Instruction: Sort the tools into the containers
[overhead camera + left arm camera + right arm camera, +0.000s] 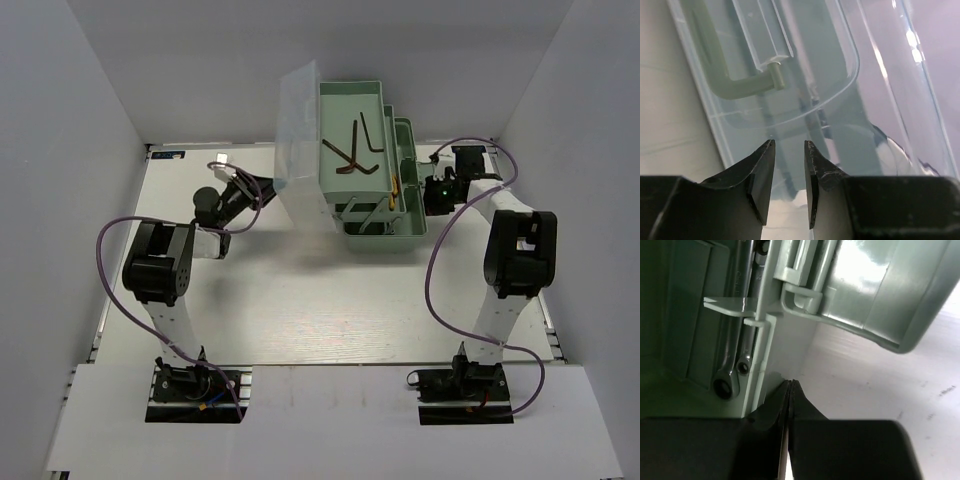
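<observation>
The mint-green toolbox [385, 235] stands open at the back middle, its translucent lid [298, 140] raised on the left. Three dark hex keys [356, 150] lie in its top tray. A yellow pliers handle [395, 188] shows in a lower tray. Two silver wrenches [732, 360] lie in the bin in the right wrist view. My left gripper [268, 186] is up against the outside of the lid; in the left wrist view it [790, 145] is open with nothing between the fingers. My right gripper [432, 196] is by the toolbox's right side; in its own view it [790, 383] is shut and empty beside the bin wall [762, 365].
The lid's green handle [740, 89] shows through the clear plastic. White walls enclose the table on three sides. Purple cables loop from both arms. White tabletop [330, 310] lies in front of the toolbox.
</observation>
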### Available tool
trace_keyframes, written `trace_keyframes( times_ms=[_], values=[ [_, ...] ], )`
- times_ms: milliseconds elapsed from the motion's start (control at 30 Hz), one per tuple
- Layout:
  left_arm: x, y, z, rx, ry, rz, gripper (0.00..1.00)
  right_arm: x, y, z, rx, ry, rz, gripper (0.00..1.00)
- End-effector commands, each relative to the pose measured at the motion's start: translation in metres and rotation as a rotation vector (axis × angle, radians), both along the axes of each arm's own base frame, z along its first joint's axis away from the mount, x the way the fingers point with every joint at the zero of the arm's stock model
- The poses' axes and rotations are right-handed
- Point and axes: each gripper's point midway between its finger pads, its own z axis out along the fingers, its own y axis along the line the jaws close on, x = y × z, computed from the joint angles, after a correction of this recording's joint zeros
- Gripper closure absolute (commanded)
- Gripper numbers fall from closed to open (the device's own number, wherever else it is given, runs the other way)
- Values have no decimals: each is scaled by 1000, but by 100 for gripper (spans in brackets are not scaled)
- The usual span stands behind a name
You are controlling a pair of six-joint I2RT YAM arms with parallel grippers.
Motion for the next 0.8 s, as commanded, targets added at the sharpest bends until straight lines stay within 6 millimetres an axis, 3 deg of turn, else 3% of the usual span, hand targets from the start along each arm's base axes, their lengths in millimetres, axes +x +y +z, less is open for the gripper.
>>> trace_keyframes(
  times_ms=[0,200,233,467,667,733,767],
  values=[
    [-21,-30,50,-2,-140,-149,60,1,57,36,264,-41,146,100],
    [-19,-55,71,19,-173,-268,60,1,63,39,298,-33,167,100],
    [-17,-63,63,28,-154,-290,60,1,65,38,298,-31,169,100],
    [-24,-95,56,40,-130,-392,61,1,64,39,310,-18,137,100],
    [-29,-99,50,49,-120,-409,62,7,51,34,249,-29,58,100],
    [-33,-93,55,49,-126,-400,62,12,43,38,207,-56,17,100],
    [-33,-86,70,50,-165,-354,62,8,41,33,190,-54,8,100]
  ],
)
